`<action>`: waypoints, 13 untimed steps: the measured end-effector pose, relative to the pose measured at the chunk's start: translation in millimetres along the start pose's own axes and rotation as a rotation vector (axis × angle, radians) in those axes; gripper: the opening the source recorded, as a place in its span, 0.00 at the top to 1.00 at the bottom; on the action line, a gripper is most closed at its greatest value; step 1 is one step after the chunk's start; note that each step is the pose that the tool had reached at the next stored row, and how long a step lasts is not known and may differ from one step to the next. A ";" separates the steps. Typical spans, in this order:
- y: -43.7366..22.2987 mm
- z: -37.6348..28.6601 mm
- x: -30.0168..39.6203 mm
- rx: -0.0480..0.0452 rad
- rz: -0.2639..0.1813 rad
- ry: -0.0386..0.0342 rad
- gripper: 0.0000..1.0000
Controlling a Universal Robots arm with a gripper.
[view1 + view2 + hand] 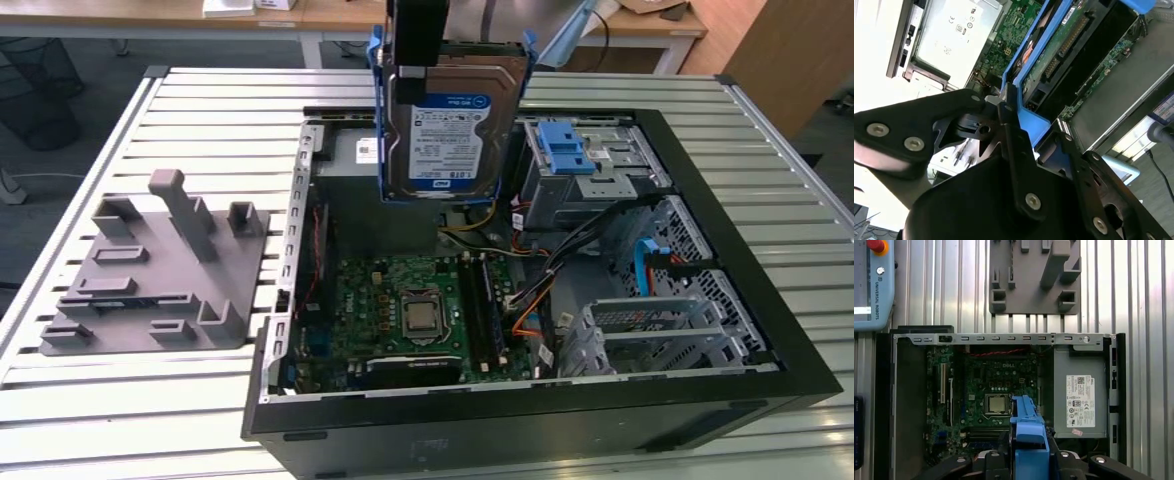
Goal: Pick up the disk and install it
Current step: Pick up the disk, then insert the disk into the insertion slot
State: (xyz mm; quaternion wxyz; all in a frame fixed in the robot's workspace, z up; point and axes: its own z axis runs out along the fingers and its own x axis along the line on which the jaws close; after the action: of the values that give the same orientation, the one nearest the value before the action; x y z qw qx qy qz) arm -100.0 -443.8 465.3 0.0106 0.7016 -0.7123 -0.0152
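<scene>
While above the case [534,415], hand [416,60] tight around upright disk [450,130].

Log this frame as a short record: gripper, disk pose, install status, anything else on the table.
gripper: shut on the disk
disk pose: upright, label facing the exterior view, held above the open computer case
install status: not yet seated; drive cage with blue latch lies to the exterior view's right of the disk
other: grey fixture on the slatted table, exterior view's left of the case
</scene>
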 end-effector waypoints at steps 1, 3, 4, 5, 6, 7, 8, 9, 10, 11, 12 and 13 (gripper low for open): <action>-0.1 0.0 0.0 0.0000 0.000 0.0000 0.64; -0.2 0.0 0.0 -0.0001 0.000 0.0000 0.64; -0.3 0.0 0.0 0.0000 0.000 0.0000 0.64; -0.3 0.0 0.0 0.0000 0.000 0.0000 0.64; -0.3 0.0 0.0 0.0000 0.000 0.0000 0.64; -0.3 0.0 0.0 0.0000 0.000 0.0000 0.64; -0.3 0.0 0.0 0.0000 0.000 0.0000 0.64; -0.4 0.0 0.0 0.0000 0.000 0.0000 0.64; -0.4 0.0 0.0 0.0000 0.000 0.0001 0.64; -0.4 0.0 0.0 0.0000 0.000 0.0000 0.64; -0.4 -0.1 0.1 0.0000 0.000 0.0001 0.64; -0.5 0.0 0.4 0.0000 0.000 0.0000 0.64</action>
State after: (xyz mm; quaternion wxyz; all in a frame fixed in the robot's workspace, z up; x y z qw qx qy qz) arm -99.5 -444.3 465.3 0.0106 0.7017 -0.7123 -0.0153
